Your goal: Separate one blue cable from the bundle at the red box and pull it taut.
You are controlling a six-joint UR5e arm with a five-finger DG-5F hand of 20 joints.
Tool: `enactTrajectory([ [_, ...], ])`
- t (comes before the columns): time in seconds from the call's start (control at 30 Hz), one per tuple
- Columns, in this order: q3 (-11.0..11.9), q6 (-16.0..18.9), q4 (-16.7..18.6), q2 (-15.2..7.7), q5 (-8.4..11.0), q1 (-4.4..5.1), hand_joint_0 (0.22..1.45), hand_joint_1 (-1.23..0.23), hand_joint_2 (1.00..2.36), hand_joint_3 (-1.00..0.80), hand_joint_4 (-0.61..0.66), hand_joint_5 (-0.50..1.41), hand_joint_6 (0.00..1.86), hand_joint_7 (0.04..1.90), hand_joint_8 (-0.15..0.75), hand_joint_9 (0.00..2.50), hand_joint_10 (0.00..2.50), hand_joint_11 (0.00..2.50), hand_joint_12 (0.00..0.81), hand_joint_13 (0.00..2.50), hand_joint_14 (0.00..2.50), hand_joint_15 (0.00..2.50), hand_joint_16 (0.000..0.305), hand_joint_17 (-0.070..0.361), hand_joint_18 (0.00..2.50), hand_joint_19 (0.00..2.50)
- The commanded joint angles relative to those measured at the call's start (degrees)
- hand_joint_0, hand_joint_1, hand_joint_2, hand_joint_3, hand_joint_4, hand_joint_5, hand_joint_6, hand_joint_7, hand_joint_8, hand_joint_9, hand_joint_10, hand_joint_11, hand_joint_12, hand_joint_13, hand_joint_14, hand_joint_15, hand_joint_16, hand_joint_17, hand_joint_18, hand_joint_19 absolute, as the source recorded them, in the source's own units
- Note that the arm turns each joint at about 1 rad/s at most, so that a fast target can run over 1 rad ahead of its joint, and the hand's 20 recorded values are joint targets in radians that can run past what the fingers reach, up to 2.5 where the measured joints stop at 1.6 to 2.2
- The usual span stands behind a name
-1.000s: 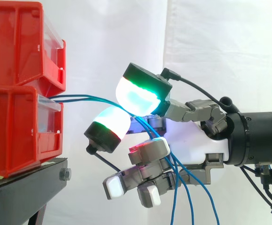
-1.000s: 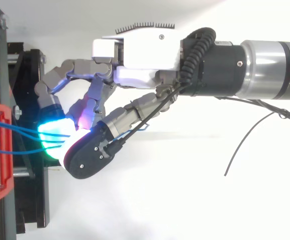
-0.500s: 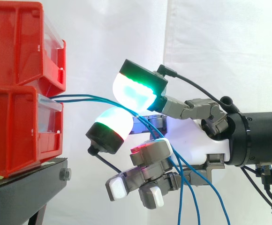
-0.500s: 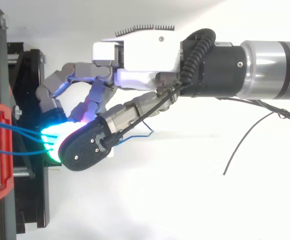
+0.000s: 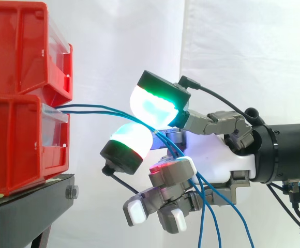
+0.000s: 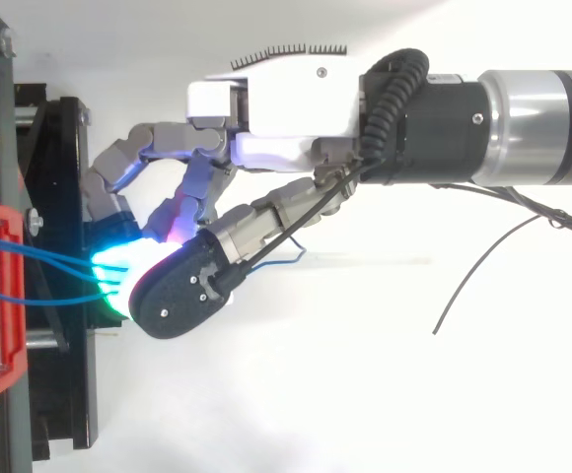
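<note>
1. Two red bins (image 5: pixel 15 139) sit stacked at the left of the side view, on one black stand (image 5: pixel 31 199).
2. Blue cables (image 5: pixel 95 109) leave the lower bin's front toward frame centre; three strands hang at the bottom edge.
3. One hand (image 5: pixel 217 155), fingers curled, pinches the cables between two green-glowing pads (image 5: pixel 152 106).
</note>
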Motion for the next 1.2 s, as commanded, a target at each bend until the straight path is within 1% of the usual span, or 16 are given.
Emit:
enactTrajectory([
  [0.0,0.2,-0.2,-0.7,0.2,-0.15,-0.19,0.63,-0.75,1.01,-0.34,0.01,-0.14,0.84,1.27,0.317,1.26,0.03,1.28,0.385,0.84,0.02,0.64,0.049,0.109,0.91,0.88],
  [0.03,0.3,-0.2,-0.9,0.2,-0.15,-0.19,0.65,-0.79,1.02,-0.28,0.02,-0.15,0.85,1.29,0.318,1.26,0.03,1.30,0.386,0.85,0.02,0.65,0.049,0.109,0.92,0.87],
  [0.07,0.4,-0.2,-1.0,0.2,-0.15,-0.19,0.66,-0.82,1.02,-0.21,0.00,-0.15,0.86,1.36,0.310,1.27,0.03,1.31,0.387,0.86,0.02,0.65,0.048,0.109,0.92,0.87],
  [0.1,0.5,-0.2,-1.1,0.2,-0.15,-0.19,0.67,-0.84,1.02,-0.19,-0.03,-0.15,0.87,1.37,0.311,1.27,0.03,1.33,0.384,0.86,0.02,0.65,0.048,0.109,0.92,0.86],
  [0.17,0.8,-0.2,-1.9,0.2,-0.15,-0.27,0.70,-0.87,1.02,-0.20,-0.08,-0.16,0.90,1.35,0.306,1.27,0.03,1.34,0.381,0.87,0.02,0.66,0.048,0.108,0.92,0.85],
  [0.2,0.8,-0.2,-2.1,0.2,-0.15,-0.27,0.75,-0.90,1.02,-0.28,-0.11,-0.17,0.90,1.34,0.299,1.27,0.03,1.33,0.380,0.87,0.02,0.65,0.048,0.108,0.91,0.85],
  [0.23,0.8,-0.2,-2.1,0.2,-0.15,-0.27,0.76,-0.90,1.02,-0.30,-0.12,-0.17,0.91,1.33,0.299,1.27,0.03,1.34,0.382,0.87,0.03,0.66,0.048,0.108,0.91,0.85],
  [0.27,0.8,-0.2,-2.1,0.2,-0.15,-0.27,0.79,-0.91,1.01,-0.37,-0.15,-0.17,0.91,1.27,0.297,1.27,0.03,1.34,0.379,0.87,0.02,0.65,0.047,0.107,0.90,0.85],
  [0.3,0.9,-0.2,-2.1,0.2,-0.15,-0.27,0.81,-0.93,1.01,-0.43,-0.16,-0.16,0.91,1.27,0.294,1.27,0.03,1.34,0.370,0.87,0.03,0.66,0.047,0.105,0.89,0.84],
  [0.33,0.8,-0.2,-2.2,0.2,-0.15,-0.27,0.82,-0.93,1.00,-0.48,-0.16,-0.16,0.91,1.31,0.299,1.28,0.03,1.34,0.370,0.87,0.02,0.66,0.047,0.105,0.88,0.84],
  [0.37,0.9,-0.2,-2.2,0.2,-0.15,-0.19,0.83,-0.93,1.00,-0.50,-0.19,-0.15,0.91,1.33,0.298,1.30,0.03,1.35,0.367,0.89,0.02,0.67,0.046,0.103,0.89,0.83],
  [0.53,0.8,-0.2,-2.2,0.2,-0.15,-0.27,0.80,-0.95,1.00,-0.50,-0.18,-0.13,0.91,1.41,0.306,1.33,0.03,1.36,0.366,0.92,0.03,0.67,0.045,0.102,0.92,0.80],
  [0.6,0.9,-0.2,-2.2,0.2,-0.15,-0.45,0.78,-0.96,1.00,-0.50,-0.18,-0.13,0.91,1.39,0.311,1.34,0.03,1.36,0.366,0.92,0.03,0.67,0.045,0.101,0.93,0.80],
  [0.8,0.8,-0.2,-2.2,0.2,-0.15,-0.45,0.72,-0.99,1.00,-0.50,-0.11,-0.11,0.90,1.33,0.308,1.38,0.03,1.38,0.367,0.95,0.03,0.68,0.044,0.100,0.94,0.81],
  [0.97,0.9,-0.2,-2.2,0.2,-0.06,-0.54,0.67,-0.98,1.00,-0.50,-0.06,-0.10,0.90,1.28,0.316,1.39,0.03,1.38,0.368,0.96,0.03,0.69,0.044,0.100,0.94,0.82],
  [1.17,0.8,-0.2,-2.3,0.2,-0.06,-0.54,0.64,-1.00,1.00,-0.50,-0.04,-0.10,0.90,1.23,0.311,1.39,0.03,1.35,0.369,0.95,0.03,0.69,0.045,0.101,0.94,0.82],
])
